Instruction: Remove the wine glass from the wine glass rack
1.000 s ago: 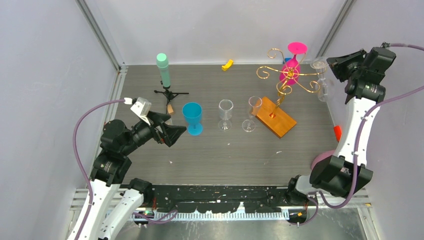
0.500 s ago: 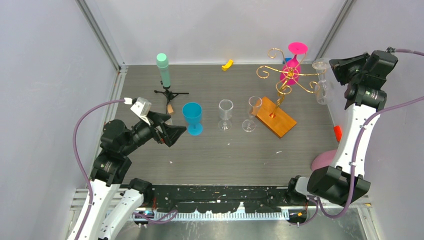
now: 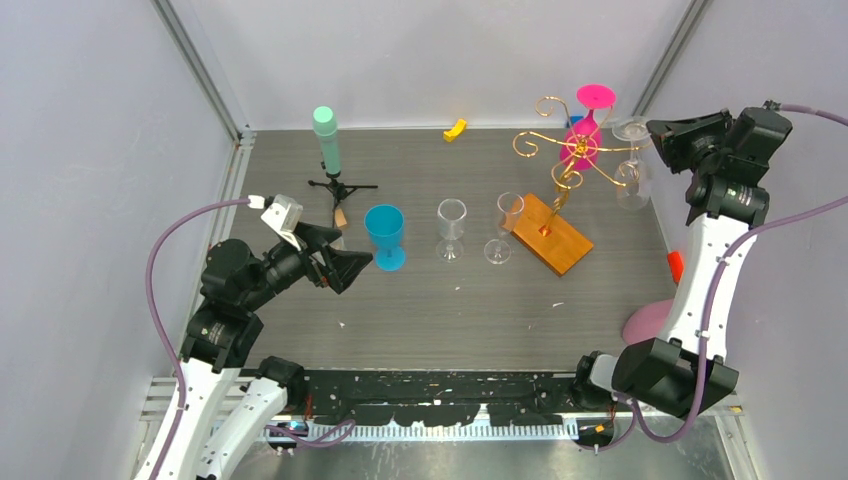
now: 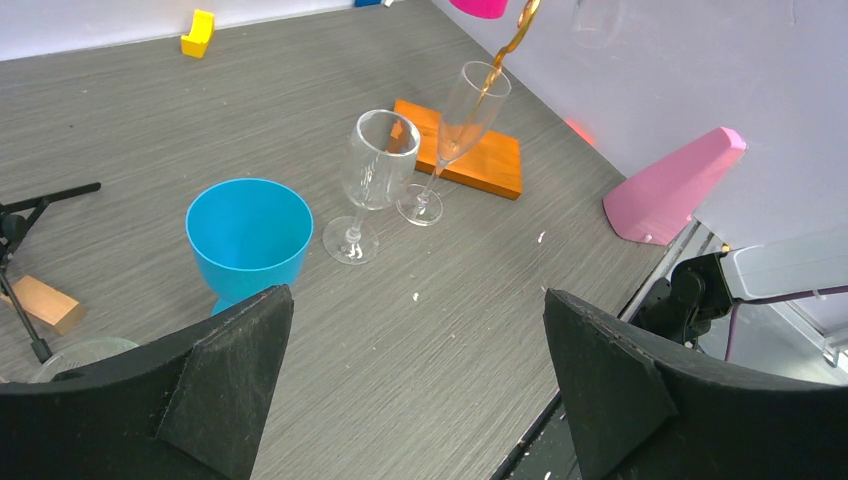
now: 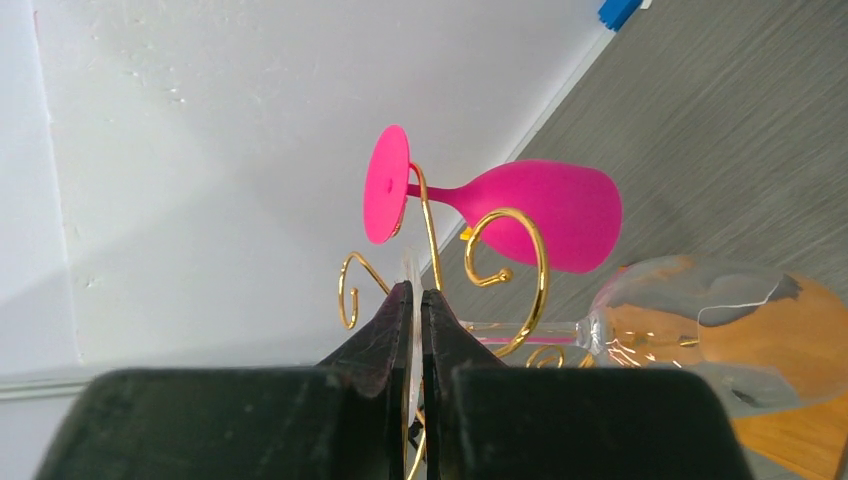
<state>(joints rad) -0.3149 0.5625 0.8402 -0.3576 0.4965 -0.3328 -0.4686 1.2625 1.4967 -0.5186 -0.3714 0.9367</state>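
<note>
The wine glass rack (image 3: 575,150) is gold wire on an orange-brown wooden base (image 3: 552,235) at the back right. A pink wine glass (image 3: 583,135) hangs upside down from it. My right gripper (image 3: 655,130) is shut on the foot of a clear wine glass (image 3: 630,178), which hangs bowl-down at the rack's right scroll arm. In the right wrist view my gripper (image 5: 415,290) pinches the foot edge-on; the stem runs to the bowl (image 5: 700,340) across a gold scroll (image 5: 540,265). I cannot tell whether the stem touches it. My left gripper (image 3: 335,262) is open and empty.
A blue cup (image 3: 385,235) and two upright clear glasses (image 3: 451,228) (image 3: 503,225) stand mid-table. A black tripod with a mint cylinder (image 3: 328,150) stands at the back left, a yellow block (image 3: 455,129) at the back. A pink cone (image 3: 645,322) lies at the right edge.
My right wrist has turned and shifted, and the clear glass has swung slightly left, nearer the rack's right scroll. The left arm has not moved.
</note>
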